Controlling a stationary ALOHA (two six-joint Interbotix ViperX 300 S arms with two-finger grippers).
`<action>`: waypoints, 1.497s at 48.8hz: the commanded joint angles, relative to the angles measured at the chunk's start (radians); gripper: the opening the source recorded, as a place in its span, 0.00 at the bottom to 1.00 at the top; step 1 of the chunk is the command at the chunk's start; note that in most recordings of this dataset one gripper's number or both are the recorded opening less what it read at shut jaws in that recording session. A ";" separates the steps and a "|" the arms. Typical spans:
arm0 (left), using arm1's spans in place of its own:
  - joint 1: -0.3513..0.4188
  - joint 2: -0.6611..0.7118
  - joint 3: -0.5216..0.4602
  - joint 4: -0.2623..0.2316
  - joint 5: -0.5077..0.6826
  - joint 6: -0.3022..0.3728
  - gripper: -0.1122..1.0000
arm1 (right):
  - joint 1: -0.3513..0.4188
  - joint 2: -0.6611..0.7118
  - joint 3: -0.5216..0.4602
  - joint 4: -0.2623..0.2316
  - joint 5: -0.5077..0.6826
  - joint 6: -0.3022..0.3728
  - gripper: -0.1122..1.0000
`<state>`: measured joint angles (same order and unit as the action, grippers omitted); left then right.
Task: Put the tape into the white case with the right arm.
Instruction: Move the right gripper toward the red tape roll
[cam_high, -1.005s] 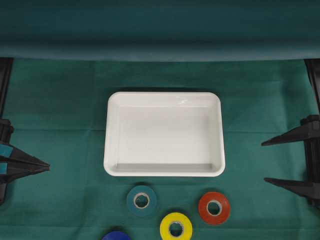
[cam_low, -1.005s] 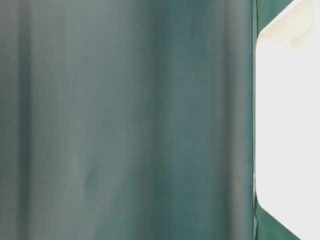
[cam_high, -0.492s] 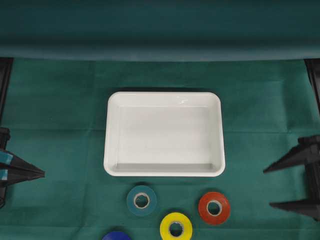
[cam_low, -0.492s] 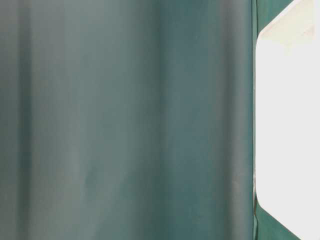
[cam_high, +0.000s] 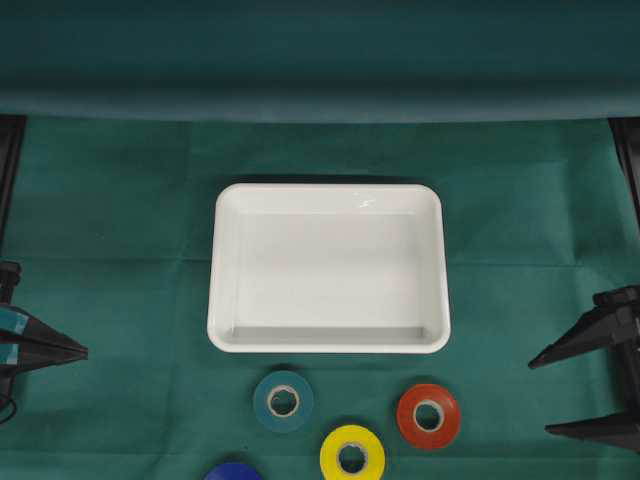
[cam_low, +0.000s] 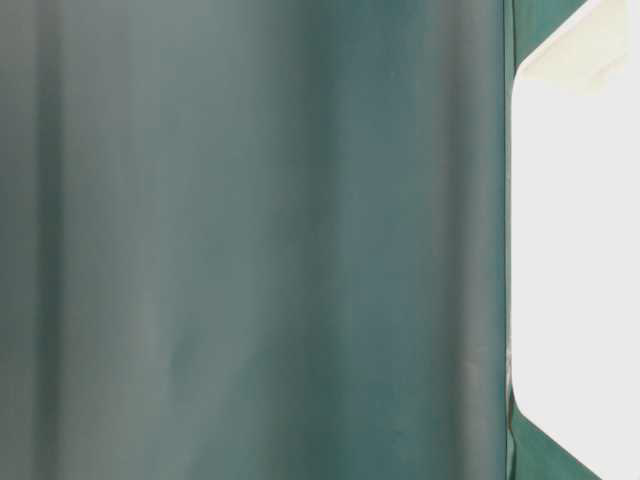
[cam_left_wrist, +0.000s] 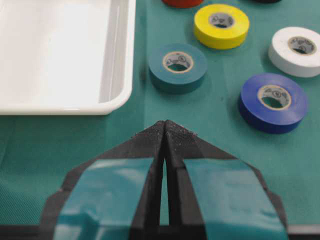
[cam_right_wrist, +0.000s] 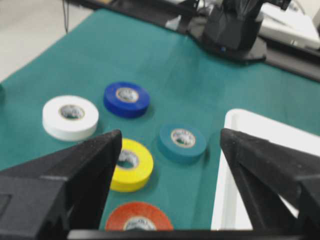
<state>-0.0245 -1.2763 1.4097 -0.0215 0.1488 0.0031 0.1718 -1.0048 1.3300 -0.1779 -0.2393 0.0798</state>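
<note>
The white case (cam_high: 328, 268) lies empty mid-table; its corner shows in the left wrist view (cam_left_wrist: 60, 60) and its rim (cam_right_wrist: 225, 175) in the right wrist view. In front of it lie tape rolls: teal (cam_high: 283, 401), yellow (cam_high: 352, 454), red (cam_high: 428, 415), and blue (cam_high: 232, 471) at the frame's edge. A white roll (cam_right_wrist: 70, 117) shows only in the wrist views. My right gripper (cam_high: 538, 398) hangs at the far right, open and empty, level with the red roll (cam_right_wrist: 139, 220). My left gripper (cam_high: 85, 352) is at the far left, shut on nothing.
Green cloth covers the table, and a raised cloth fold runs along the back (cam_high: 320, 100). The table-level view shows only cloth and the case's side (cam_low: 575, 250). The opposite arm's base (cam_right_wrist: 235, 30) stands beyond the rolls in the right wrist view.
My right gripper has slid toward the table's front edge, its jaws staying wide. The left gripper has drawn back slightly to the left and front, still shut.
</note>
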 joint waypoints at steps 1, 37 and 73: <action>-0.005 0.006 -0.012 -0.002 -0.008 0.000 0.10 | 0.002 0.006 -0.021 -0.002 0.014 0.003 0.91; -0.003 0.006 -0.009 -0.002 -0.012 0.000 0.10 | 0.009 0.086 -0.044 0.003 0.379 0.144 0.90; -0.005 0.006 0.002 -0.002 -0.029 0.003 0.10 | 0.018 0.230 -0.074 -0.002 0.295 0.147 0.90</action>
<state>-0.0261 -1.2793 1.4235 -0.0215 0.1289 0.0061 0.1825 -0.8191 1.2931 -0.1764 0.0828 0.2255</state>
